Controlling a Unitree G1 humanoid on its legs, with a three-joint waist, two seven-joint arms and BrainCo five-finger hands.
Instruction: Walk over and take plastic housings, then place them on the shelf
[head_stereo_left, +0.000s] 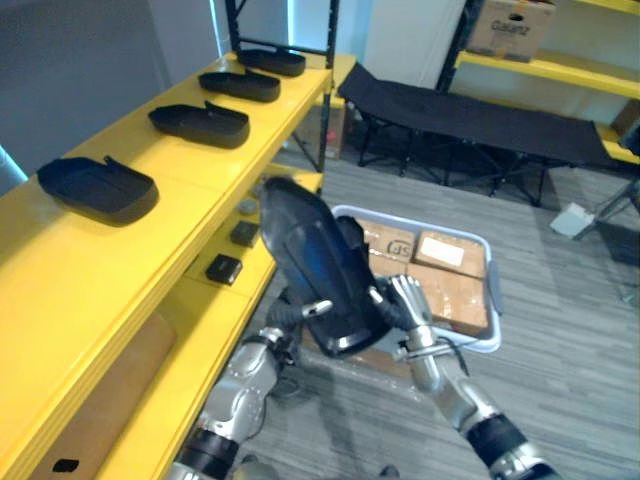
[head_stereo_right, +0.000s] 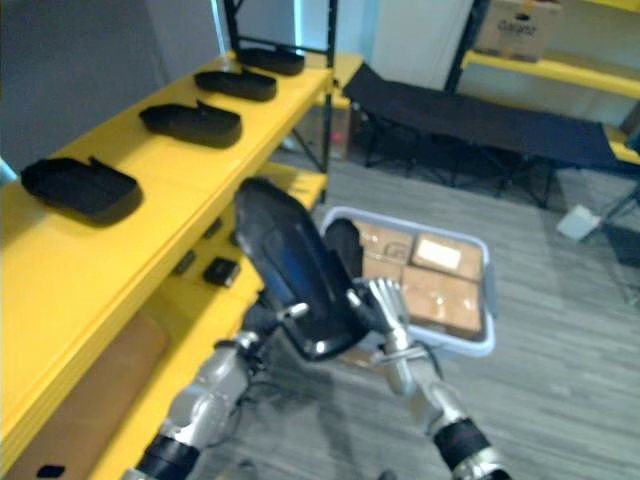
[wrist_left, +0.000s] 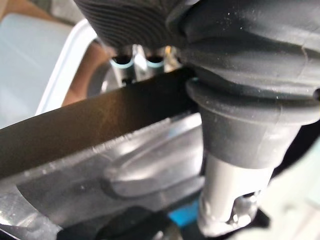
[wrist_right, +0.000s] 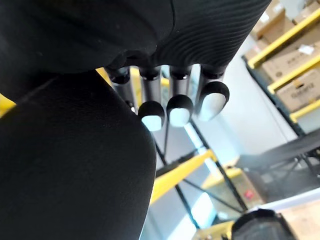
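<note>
Housing (head_stereo_left: 315, 270), black plastic, one piece: I am seeing it hanging tilted in the air between both hands, just beside the shelf's lower level.

Left hand (head_stereo_left: 300, 312): closing on the housing's lower edge from the shelf side, with the thumb (wrist_left: 235, 200) pressing on its inner face.

Right hand (head_stereo_left: 408, 305): curling its fingers (wrist_right: 179, 110) round the opposite edge.

White bin (head_stereo_left: 494, 300): sitting on the floor just behind the hands and carrying brown cardboard boxes (head_stereo_left: 450, 285).

Yellow shelf (head_stereo_left: 190, 170): running along the robot's left. Four more housings are lying apart in a row on its top level, from the nearest (head_stereo_left: 97, 187) to the farthest (head_stereo_left: 272, 61).

Black folding cot (head_stereo_left: 480, 120): standing beyond the bin.
</note>
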